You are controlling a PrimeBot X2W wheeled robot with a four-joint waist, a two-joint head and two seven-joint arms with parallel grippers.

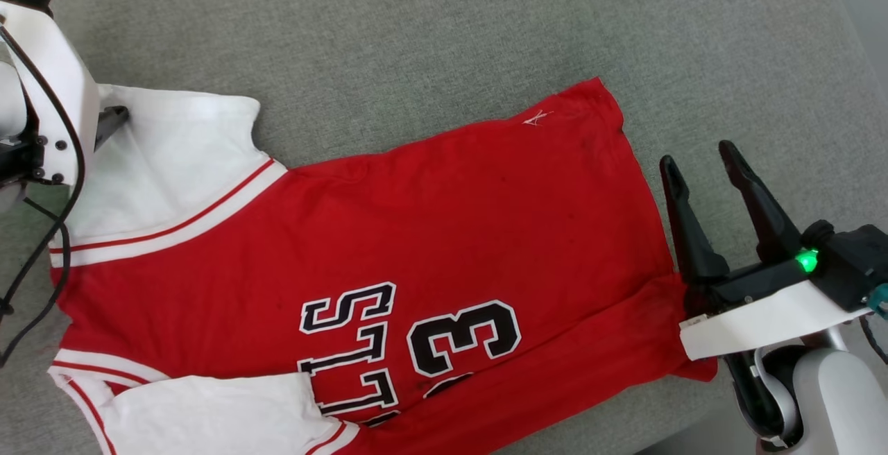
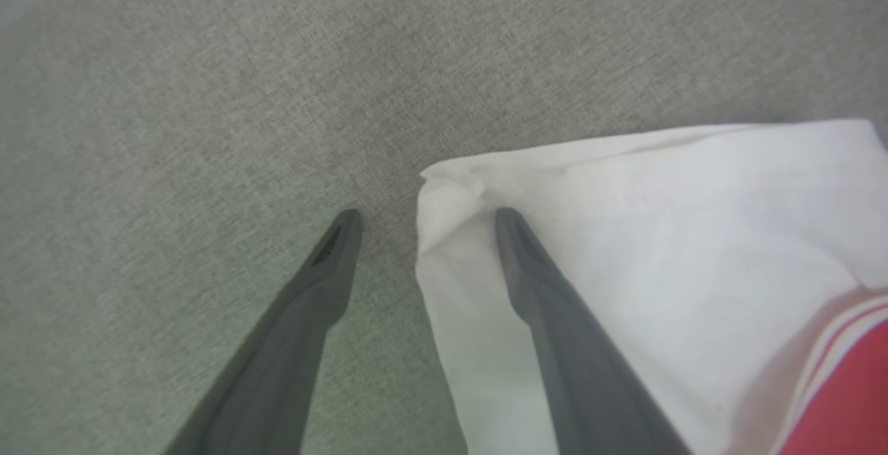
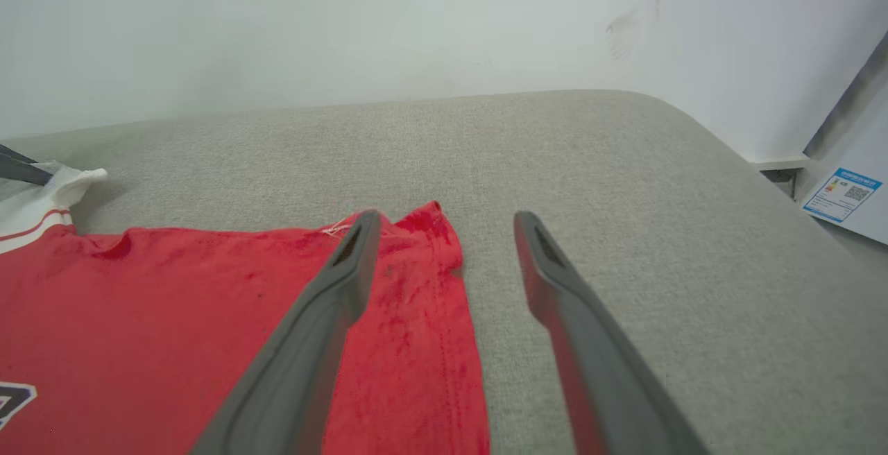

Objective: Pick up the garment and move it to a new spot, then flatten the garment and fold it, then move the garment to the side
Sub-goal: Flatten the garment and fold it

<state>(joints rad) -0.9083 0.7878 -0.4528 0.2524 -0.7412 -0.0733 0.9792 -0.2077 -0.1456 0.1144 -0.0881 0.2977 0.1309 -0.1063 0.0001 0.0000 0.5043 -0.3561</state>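
Dark grey fingers of the left gripper [image 2: 428,213] are spread wide with nothing clamped between them. In the left wrist view they are seen straddling the outer corner of a white sleeve [image 2: 659,233]: one finger is laid over the white cloth, where a small crease is pressed in at its tip, and the other is set over the bare grey cushion [image 2: 173,129]. In the head view that arm is seen at the far left as a white casing [image 1: 55,73] with a black cable [image 1: 66,233] looped below it. The right gripper [image 1: 698,152] is likewise held open and empty, its fingers pointed away from the robot just beside the hem [image 1: 652,198], with a green light [image 1: 806,259] lit on its wrist. In the right wrist view one finger is placed above the red cloth near the hem's far corner and the other above the cushion; whether cloth is touched cannot be told. The garment [image 1: 444,219] lies on the cushion between the two grippers with its near side and near sleeve folded over the front, collar end to the robot's left and hem to its right. Its black, white-outlined letters and number [image 1: 409,344] are read from the head view, while a pale wall [image 3: 277,25] behind the cushion and a blue-edged label [image 3: 841,195] are given by the right wrist view.
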